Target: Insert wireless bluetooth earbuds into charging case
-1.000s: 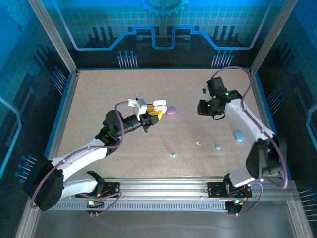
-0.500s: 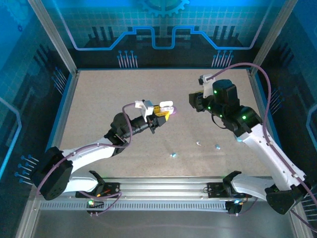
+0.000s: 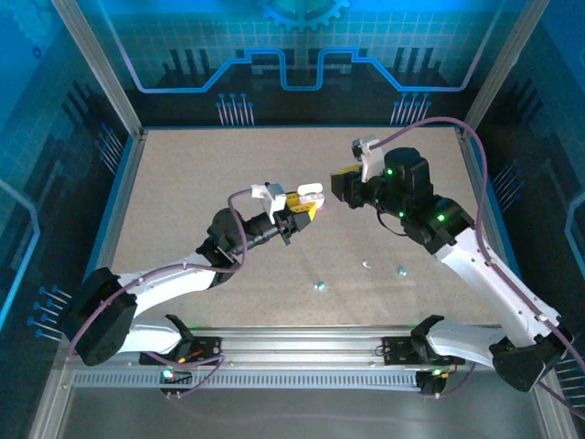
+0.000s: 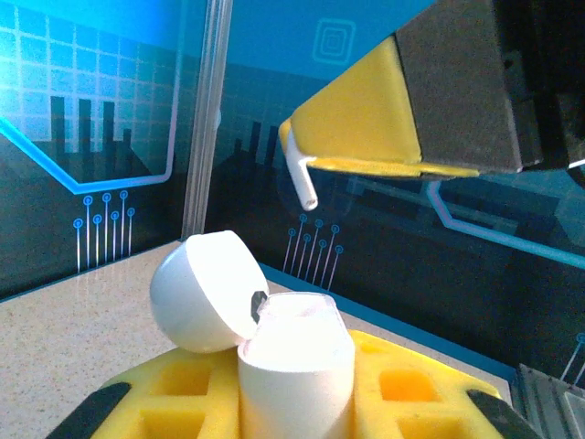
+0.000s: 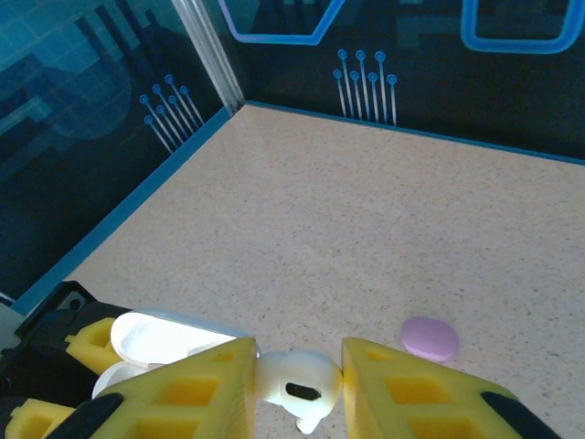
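**A:** What's changed?

**B:** The right gripper [image 3: 342, 184], clamped on a white earbud [image 5: 297, 380], has shifted slightly left, just beside the open charging case [image 4: 294, 366] that the closed left gripper [image 3: 298, 208] grips.

**A:** Meaning?

**B:** Insertion looks next, though bud and case aren't touching yet.

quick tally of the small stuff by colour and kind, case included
white charging case, lid open: 1
white earbuds: 2
light blue earbuds: 2
purple pebble-shaped piece: 1
total: 6
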Tool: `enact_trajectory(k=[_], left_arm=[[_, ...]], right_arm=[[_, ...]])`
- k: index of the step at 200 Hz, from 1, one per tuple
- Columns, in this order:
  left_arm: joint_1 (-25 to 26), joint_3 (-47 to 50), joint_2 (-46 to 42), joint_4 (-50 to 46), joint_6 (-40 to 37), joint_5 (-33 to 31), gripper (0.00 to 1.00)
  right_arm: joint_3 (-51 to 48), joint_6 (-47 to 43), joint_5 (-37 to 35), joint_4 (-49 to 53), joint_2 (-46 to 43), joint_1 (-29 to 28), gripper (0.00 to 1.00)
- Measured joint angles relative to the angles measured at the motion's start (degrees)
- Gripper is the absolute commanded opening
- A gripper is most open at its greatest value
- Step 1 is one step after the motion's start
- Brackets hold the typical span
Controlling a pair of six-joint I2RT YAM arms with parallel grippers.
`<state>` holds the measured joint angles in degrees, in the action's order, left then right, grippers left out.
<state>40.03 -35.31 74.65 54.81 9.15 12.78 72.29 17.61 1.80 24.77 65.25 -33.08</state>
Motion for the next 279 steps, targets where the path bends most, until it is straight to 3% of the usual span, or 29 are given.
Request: enact_trajectory(k=[279], left_arm=[[0.3, 0.0, 0.4, 1.9, 1.5, -2.5, 0.23]], right_arm=[[-1.1, -2.1, 7.7, -1.7, 3.6, -2.3, 0.29]])
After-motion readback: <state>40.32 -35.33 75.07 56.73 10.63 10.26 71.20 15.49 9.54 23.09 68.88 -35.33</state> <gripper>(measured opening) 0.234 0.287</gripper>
